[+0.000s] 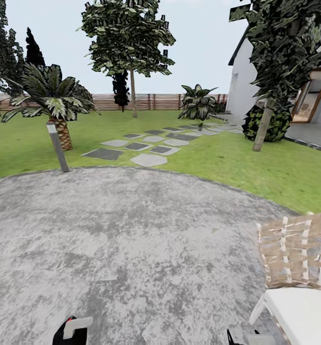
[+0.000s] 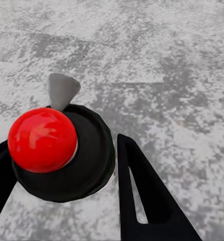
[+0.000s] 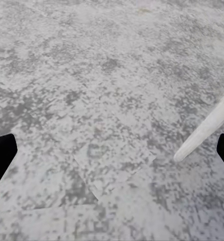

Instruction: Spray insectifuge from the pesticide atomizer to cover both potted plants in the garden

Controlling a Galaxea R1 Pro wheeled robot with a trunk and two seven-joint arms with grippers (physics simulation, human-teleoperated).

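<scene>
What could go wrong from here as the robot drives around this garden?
The white chair sits close by the right gripper; its leg lies near one fingertip, so turning might clip it. The grey post stands at the edge of the patio, on a likely path to the lawn.

The round grey paved patio (image 1: 131, 249) carries a white chair (image 1: 299, 311) with a woven back at its right edge, and a white chair leg (image 3: 205, 131) rests on the paving. Beyond its far edge lies the lawn (image 1: 30, 148), where a grey post (image 1: 57, 146) stands just off the patio's far-left rim, with grey stepping stones (image 1: 148, 146) farther out.
</scene>
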